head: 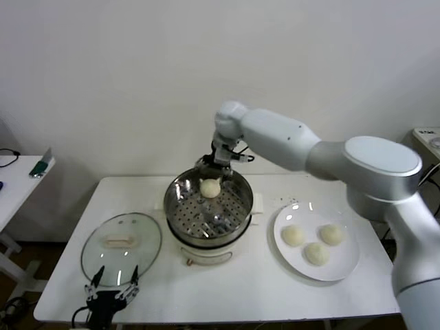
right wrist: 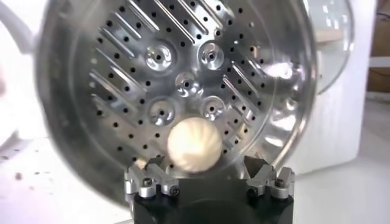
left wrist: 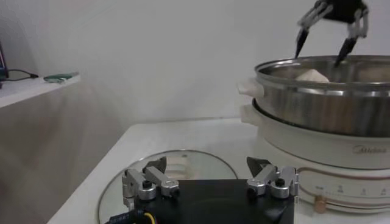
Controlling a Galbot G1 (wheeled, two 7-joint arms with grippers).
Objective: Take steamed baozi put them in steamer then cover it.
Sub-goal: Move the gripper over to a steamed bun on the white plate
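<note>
Pleated domed baozi (head: 210, 188) on perforated steel steamer (head: 180, 206) floor, right gripper (head: 218, 165) seemingly released above, left gripper (head: 110, 289) spread wide

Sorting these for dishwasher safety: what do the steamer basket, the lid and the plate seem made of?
Steamer: polished metal, likely stainless steel; mirror reflections, punched holes.
Lid: clear glass, the table showing through; pale handle, probably plastic.
Plate: glossy white, ceramic or melamine; unclear.

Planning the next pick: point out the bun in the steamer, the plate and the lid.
bun in the steamer (head: 210, 188), head view, top of dome.
plate (head: 347, 265), head view, bare rim.
lid (head: 121, 241), head view, centre handle.
</note>
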